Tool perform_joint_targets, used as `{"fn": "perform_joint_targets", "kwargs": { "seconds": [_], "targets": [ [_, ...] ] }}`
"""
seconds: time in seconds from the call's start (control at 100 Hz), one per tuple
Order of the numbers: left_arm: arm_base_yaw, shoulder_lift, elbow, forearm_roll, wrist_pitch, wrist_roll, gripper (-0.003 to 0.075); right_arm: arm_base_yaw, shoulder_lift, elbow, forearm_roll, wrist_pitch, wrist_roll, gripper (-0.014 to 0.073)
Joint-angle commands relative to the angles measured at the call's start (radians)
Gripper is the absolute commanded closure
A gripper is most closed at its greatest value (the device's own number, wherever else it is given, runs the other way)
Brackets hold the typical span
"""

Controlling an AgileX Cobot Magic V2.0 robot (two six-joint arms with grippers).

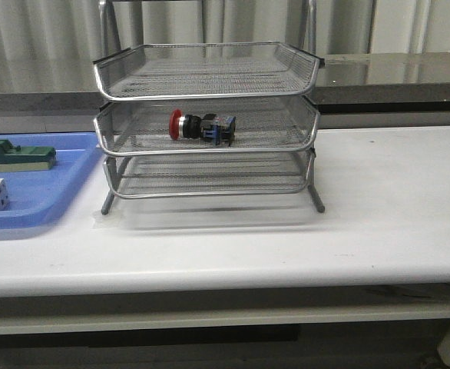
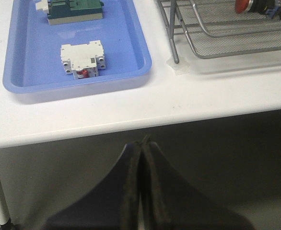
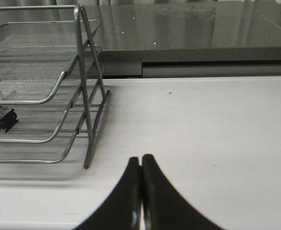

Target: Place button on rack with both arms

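No legible text, label, brand, number or sign in any view. Faint markings on the white switch (image 2: 81,59) in the blue tray (image 2: 16,76), too small to read. Nothing printed on the rack (image 1: 207,123) or the button (image 1: 203,127).

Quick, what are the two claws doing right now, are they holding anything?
Left gripper: closed, holding nothing.
Right gripper: closed, holding nothing.
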Motion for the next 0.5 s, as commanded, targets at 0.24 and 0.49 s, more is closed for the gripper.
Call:
{"fn": "perform_joint_targets", "kwargs": {
  "seconds": [0.24, 0.49],
  "targets": [
    [0.002, 0.008, -0.027, -0.014, -0.064, -0.008, 0.0741, -0.006, -0.229, 0.236, -0.02, -0.182, 0.006, 0.0654],
    [0.002, 0.008, -0.027, -0.014, -0.064, -0.008, 0.0741, -0.007, -0.417, 0.346, -0.025, -0.172, 0.006, 0.0654]
  ]
}}
